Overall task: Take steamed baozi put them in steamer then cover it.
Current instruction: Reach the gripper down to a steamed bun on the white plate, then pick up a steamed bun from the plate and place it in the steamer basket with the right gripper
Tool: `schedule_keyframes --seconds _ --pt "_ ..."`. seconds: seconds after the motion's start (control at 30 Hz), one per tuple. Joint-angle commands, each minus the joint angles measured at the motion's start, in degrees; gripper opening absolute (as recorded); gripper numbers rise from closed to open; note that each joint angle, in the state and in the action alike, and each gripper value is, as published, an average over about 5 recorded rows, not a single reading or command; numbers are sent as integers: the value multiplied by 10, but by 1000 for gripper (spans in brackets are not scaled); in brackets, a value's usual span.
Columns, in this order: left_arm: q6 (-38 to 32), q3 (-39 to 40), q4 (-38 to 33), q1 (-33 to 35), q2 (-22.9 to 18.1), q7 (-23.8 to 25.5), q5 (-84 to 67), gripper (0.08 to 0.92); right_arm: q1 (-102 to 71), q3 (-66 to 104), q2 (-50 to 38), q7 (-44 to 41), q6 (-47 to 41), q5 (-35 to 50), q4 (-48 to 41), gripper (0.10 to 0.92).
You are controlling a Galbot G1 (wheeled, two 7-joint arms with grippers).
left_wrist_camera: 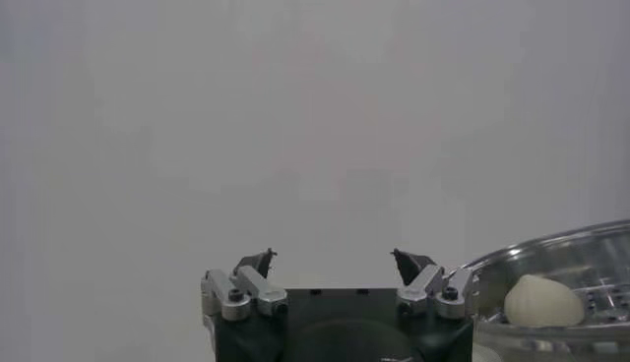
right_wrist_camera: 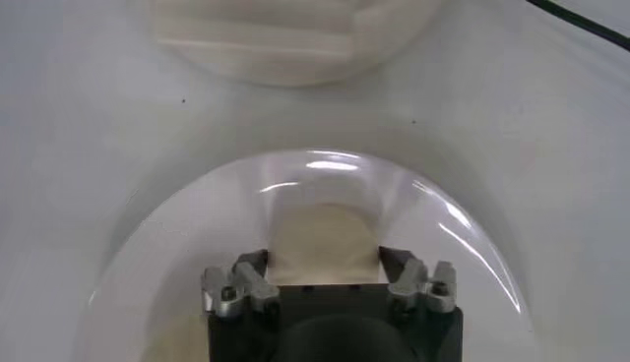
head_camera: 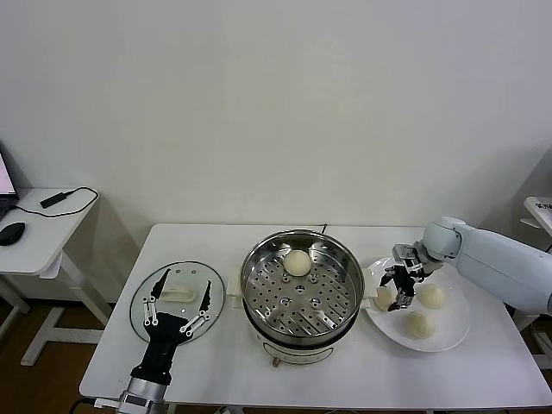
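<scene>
Closing on a bun between its fingers, the right gripper (head_camera: 401, 291) sits low over the white plate (head_camera: 448, 332) at about three o'clock from the steamer (head_camera: 300, 289). The right wrist view shows the cream dough of the baozi (right_wrist_camera: 325, 246) filling the gap between the two fingers, but the grasp is not yet made. Two more baozi (head_camera: 426, 309) lie on the plate just beside it, and one baozi (head_camera: 297, 262) already rests on the perforated tray at the steamer's twelve o'clock.

The step in hand is judged to be the second pick — next comes a lift clear of the rim, then a carry towards nine o'clock.

The left gripper (head_camera: 177, 309) hovers spread wide above the cover (head_camera: 177, 297) — idle, at the steamer's nine o'clock.
</scene>
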Motion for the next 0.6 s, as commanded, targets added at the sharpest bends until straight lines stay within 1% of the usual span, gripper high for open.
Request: schedule_keyframes --seconds 0.03,0.2,0.3,0.43,0.6 --pt "5 -2 -4 -1 1 -2 0 823 14 1 -7 -1 -1 -1 12 681" --pt "7 0 -9 -2 2 -2 0 823 93 -20 -24 -60 -2 8 42 663" --pt "6 4 -10 -3 3 -2 0 823 188 -79 -20 -104 -5 35 70 657" --pt "14 9 -16 -3 6 -5 3 823 332 -174 2 -141 -13 69 131 653" --pt "19 14 -20 -2 8 -7 13 823 441 -232 51 -153 -32 115 204 653"
